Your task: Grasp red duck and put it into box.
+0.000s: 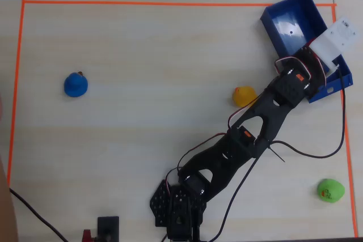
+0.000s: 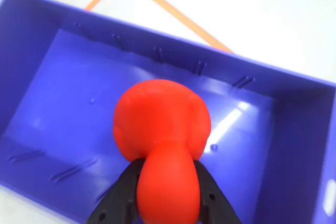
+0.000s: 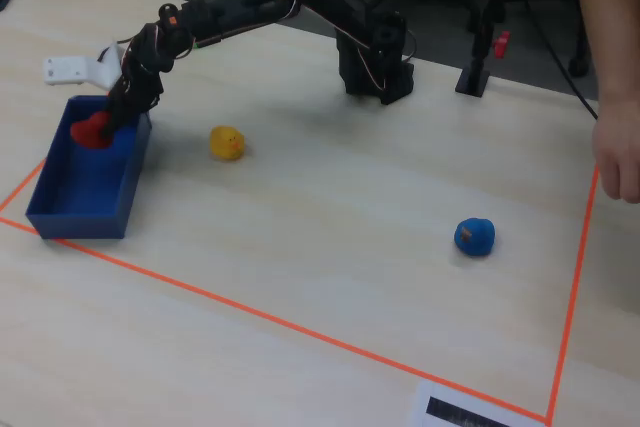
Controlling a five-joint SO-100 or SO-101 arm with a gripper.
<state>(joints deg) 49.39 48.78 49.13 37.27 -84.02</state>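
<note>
Over the blue box (image 3: 88,187) at the taped corner, arm stretched right across the table. Gripper (image 2: 167,203) clamped on the red duck (image 2: 163,129), black fingers (image 2: 123,192) pinching its narrow end, held above the box floor, not touching down.

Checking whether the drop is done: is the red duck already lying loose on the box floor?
No: the wrist view shows the red duck clamped in the gripper above the box.

All-black printed arm (image 1: 249,140) with orange bits on the motors, thin black and red cables (image 1: 317,151) looping beside it, white camera block (image 1: 334,41) near the gripper (image 2: 168,203).
</note>
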